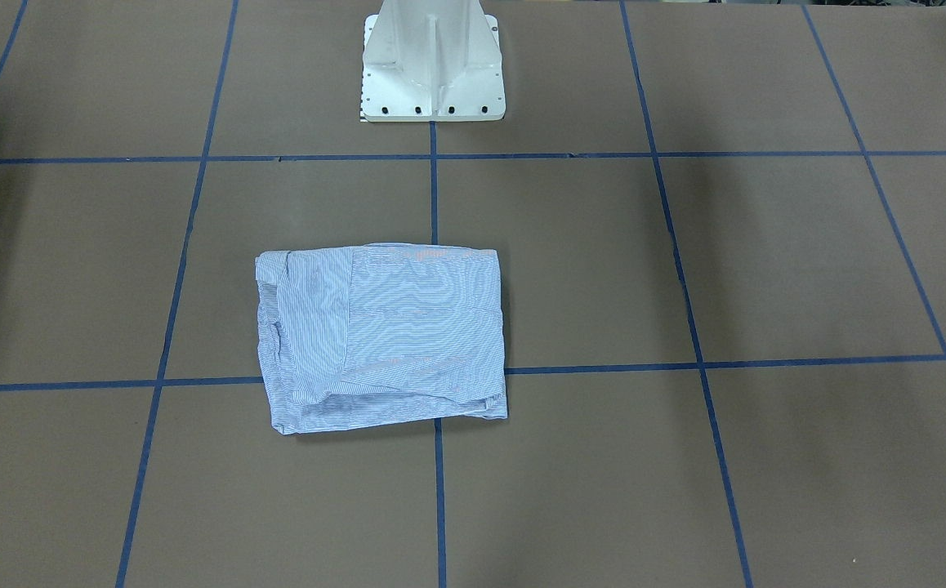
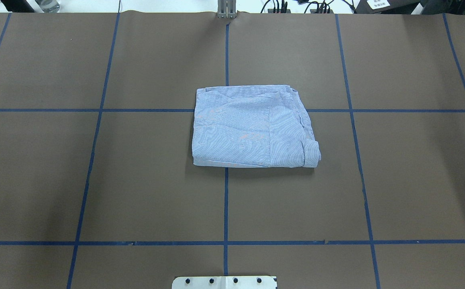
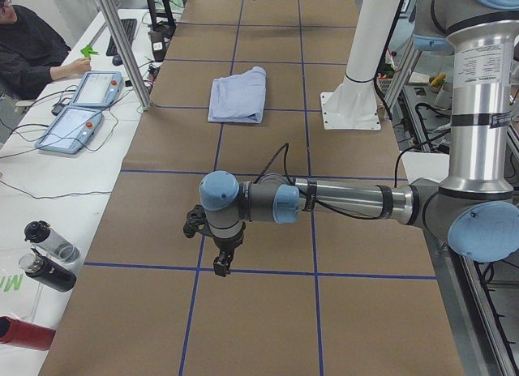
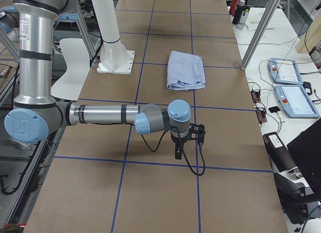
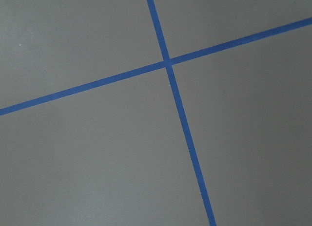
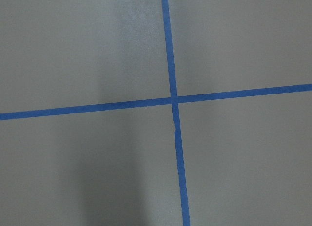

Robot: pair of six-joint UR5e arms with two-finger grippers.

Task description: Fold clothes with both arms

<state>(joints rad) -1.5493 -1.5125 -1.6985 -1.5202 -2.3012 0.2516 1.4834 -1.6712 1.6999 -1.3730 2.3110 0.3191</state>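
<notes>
Brown paper marked with a grid of blue tape lines (image 2: 226, 200) covers the tabletop (image 2: 96, 180), with a white pedestal base (image 1: 432, 73) at its robot-side edge. 1 blue-and-white striped shirt (image 2: 252, 126) lies flat near the middle, over a tape crossing and slightly toward the robot's right. It forms a compact, layered rectangle, with no sleeve spread out; a rolled edge, possibly a cuff, shows at its near right corner.

The 2 arms are well apart from it. The left arm (image 3: 340, 199) reaches out low over bare paper at the tabletop's left end, and the right arm (image 4: 100, 114) does likewise at the right end. The left fingers (image 3: 220, 265) and right fingers (image 4: 178, 153) point down, holding no cloth. Only the side views show them, so I cannot tell whether they are open or closed. Both wrist cameras see only paper and tape.

Folding looks finished, or nearly so. At most, the uneven right edge could be tidied.
</notes>
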